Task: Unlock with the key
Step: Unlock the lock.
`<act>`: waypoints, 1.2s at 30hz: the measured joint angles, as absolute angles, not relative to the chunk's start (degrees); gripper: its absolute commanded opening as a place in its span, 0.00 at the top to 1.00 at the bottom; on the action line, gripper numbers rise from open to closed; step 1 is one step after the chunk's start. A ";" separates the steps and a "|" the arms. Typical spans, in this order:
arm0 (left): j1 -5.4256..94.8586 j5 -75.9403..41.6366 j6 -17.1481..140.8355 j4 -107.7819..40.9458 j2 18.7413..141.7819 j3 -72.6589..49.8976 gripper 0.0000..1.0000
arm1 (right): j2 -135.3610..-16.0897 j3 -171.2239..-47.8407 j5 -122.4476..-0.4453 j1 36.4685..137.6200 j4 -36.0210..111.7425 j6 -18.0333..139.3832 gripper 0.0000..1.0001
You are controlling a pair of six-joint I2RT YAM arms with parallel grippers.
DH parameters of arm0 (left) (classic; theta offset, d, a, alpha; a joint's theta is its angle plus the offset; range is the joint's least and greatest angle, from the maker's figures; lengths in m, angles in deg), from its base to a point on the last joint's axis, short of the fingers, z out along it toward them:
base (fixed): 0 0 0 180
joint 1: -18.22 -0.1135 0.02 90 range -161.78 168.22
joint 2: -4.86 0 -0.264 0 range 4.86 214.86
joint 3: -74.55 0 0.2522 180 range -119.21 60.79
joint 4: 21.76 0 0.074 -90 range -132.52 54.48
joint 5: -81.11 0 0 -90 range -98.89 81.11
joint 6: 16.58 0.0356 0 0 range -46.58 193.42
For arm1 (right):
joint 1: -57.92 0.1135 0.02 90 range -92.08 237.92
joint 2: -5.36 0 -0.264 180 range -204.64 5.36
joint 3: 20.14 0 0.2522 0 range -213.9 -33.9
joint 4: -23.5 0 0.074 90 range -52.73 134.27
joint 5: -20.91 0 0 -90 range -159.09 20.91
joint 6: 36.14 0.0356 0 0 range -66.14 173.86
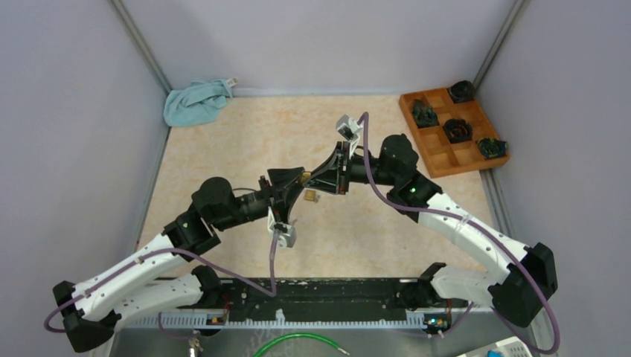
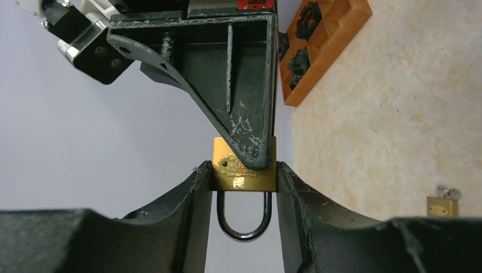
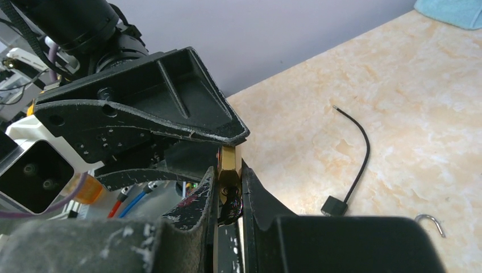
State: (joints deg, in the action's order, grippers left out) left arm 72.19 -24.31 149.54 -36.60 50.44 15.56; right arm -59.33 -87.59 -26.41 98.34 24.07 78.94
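Padlocks number two. One brass padlock is held above the desk: the left gripper's jaws press its two sides and the right gripper's jaws pinch its flat faces. The second padlock lies on the desk nearby, what looks like a key touching it. One wooden tray holds four dark objects, each in its own compartment. One blue cloth lies far left.

We see pale lilac walls closing in a beige marbled table on three sides, with grey metal posts at its far corners, evenly lit.
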 measured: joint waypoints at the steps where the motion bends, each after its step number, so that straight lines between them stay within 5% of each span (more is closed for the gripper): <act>1: 72.19 -24.35 149.54 -37.13 50.44 15.51 0.62 | -59.31 -87.59 -26.46 98.45 24.71 78.37 1.00; 3: 72.19 -24.33 149.56 -37.96 50.44 15.51 0.71 | -59.31 -87.61 -26.67 98.65 25.45 77.56 1.00; 8: 72.21 -24.33 150.06 -38.07 50.42 15.51 0.85 | -59.31 -88.51 -26.78 98.63 27.59 77.70 0.66; 17: 72.24 -23.26 155.29 -36.54 49.13 17.76 0.93 | -58.04 -89.60 -25.38 90.65 26.41 87.33 0.66; 36: 72.24 -22.89 163.20 -33.67 48.19 19.82 0.94 | -57.69 -89.60 -19.72 90.50 29.19 95.81 0.74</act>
State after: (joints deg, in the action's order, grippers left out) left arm 72.24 -22.89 163.20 -33.67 48.19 19.82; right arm -57.69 -89.60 -19.72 90.50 29.19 95.81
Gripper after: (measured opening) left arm 0.465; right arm 0.281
